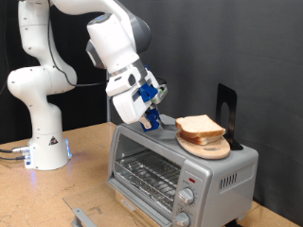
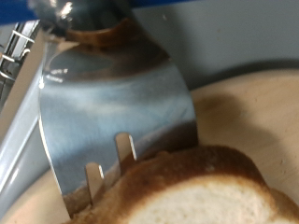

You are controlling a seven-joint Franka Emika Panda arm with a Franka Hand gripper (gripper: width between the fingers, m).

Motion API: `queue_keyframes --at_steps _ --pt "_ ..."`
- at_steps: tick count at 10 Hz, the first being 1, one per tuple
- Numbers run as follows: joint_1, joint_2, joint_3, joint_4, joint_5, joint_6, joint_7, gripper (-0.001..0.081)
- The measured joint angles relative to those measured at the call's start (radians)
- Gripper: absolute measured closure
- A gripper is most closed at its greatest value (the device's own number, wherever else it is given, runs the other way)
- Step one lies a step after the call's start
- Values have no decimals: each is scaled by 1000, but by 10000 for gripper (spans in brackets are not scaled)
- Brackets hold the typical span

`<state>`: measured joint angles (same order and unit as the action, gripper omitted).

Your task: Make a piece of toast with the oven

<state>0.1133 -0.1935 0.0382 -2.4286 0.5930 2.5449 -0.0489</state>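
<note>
The piece of toast (image 1: pixel 201 126) lies on a round light-wood plate (image 1: pixel 218 150) on top of the silver oven (image 1: pixel 227 172). The oven's wire rack (image 1: pixel 147 175) shows through its front. My gripper (image 1: pixel 154 119) hangs tilted over the oven's top, just to the exterior view's left of the toast. In the wrist view a shiny slotted metal spatula (image 2: pixel 112 103) reaches out from the hand. Its slotted edge sits right at the crust of the toast (image 2: pixel 206 191), over the plate (image 2: pixel 257 89). My own fingers show at the top edge of the wrist view.
Two round knobs (image 1: pixel 187 197) sit on the oven's panel at the exterior view's right. A dark upright object (image 1: pixel 225 109) stands behind the plate. The arm's white base (image 1: pixel 43 142) stands on the wooden table at the exterior view's left. A grey flat piece (image 1: pixel 83 214) lies at the bottom edge.
</note>
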Motion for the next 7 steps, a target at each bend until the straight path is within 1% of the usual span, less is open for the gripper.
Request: queue_keyframes --at_steps 7 --pt "0 68 27 61 -6 32 23 443"
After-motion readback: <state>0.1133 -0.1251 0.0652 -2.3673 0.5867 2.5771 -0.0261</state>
